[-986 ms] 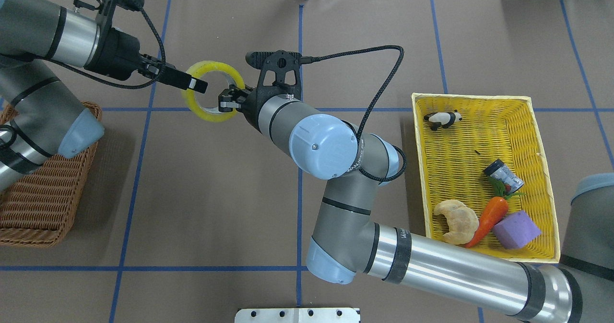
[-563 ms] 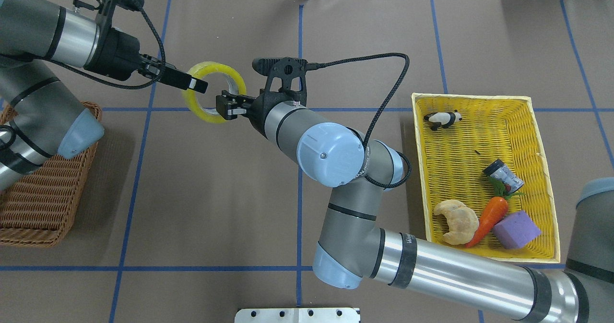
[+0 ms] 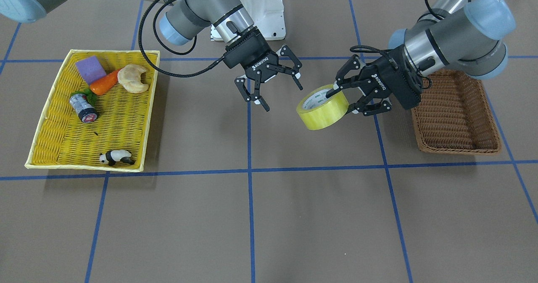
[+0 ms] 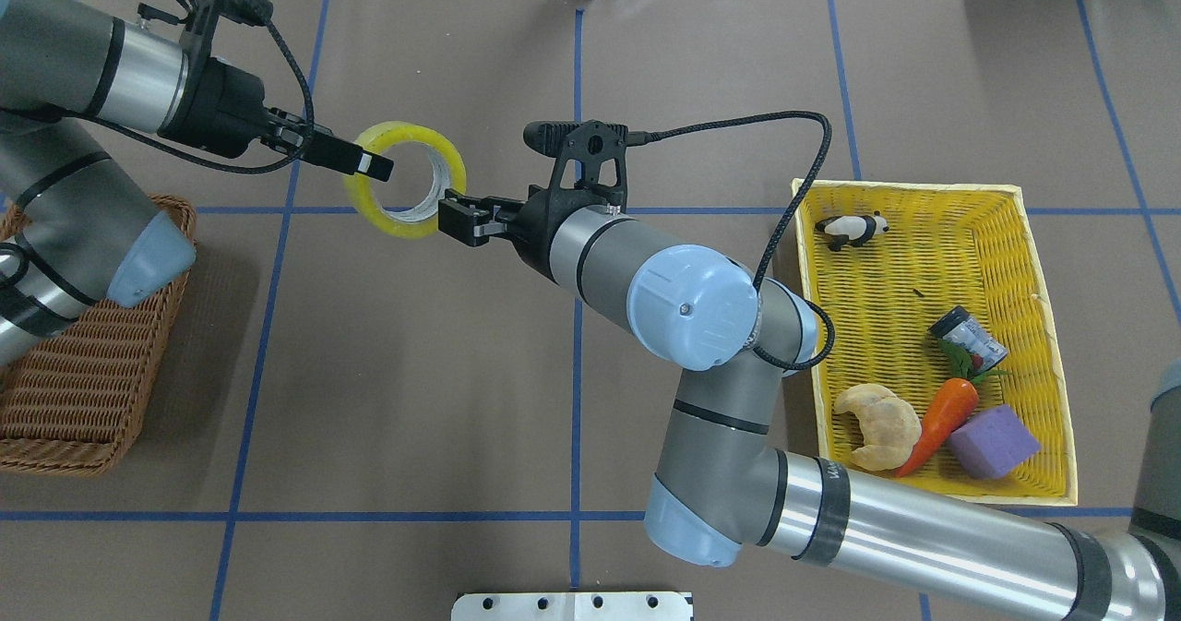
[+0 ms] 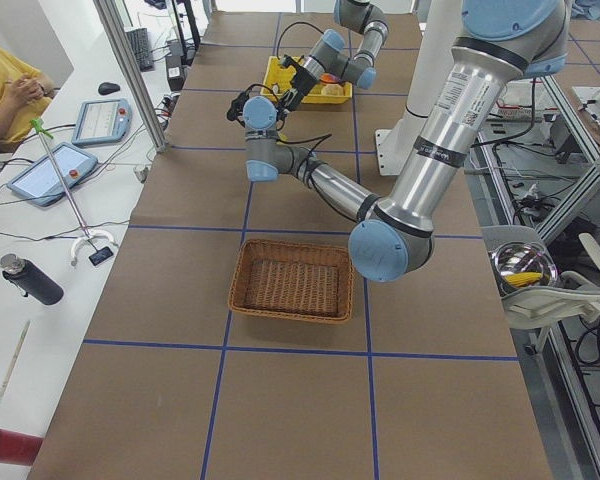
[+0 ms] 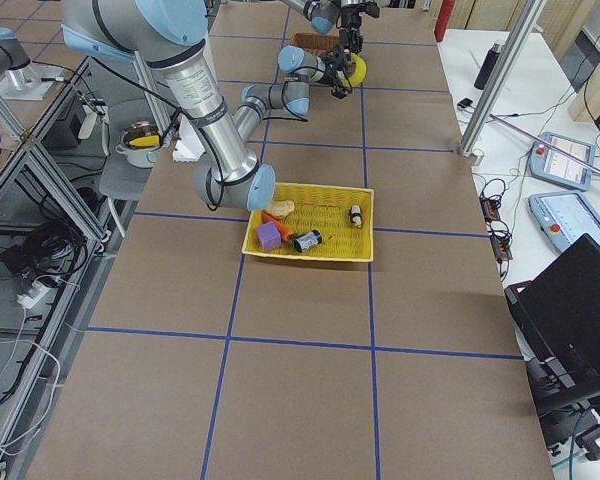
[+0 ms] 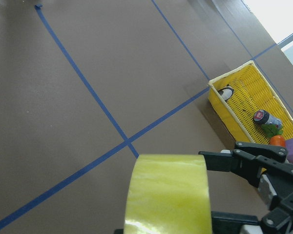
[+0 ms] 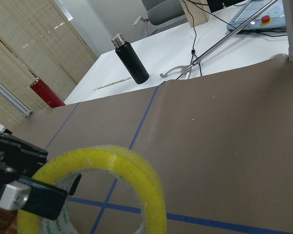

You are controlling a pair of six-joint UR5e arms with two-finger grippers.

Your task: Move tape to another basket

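Two end effectors hang well above the surface [image 3: 294, 215]. Our left end effector [image 3: 344, 101] is clamped on the wall of the tape [image 3: 323, 110], one finger inside the core. Our right end effector [image 3: 283, 97] stands spread apart just beside it, touching nothing. The tape hangs in the air near the basket [image 3: 458, 150], not over it. We judge it light, stiff and rather slick, so the wall grip suits. It is translucent yellow, with a white printed core.
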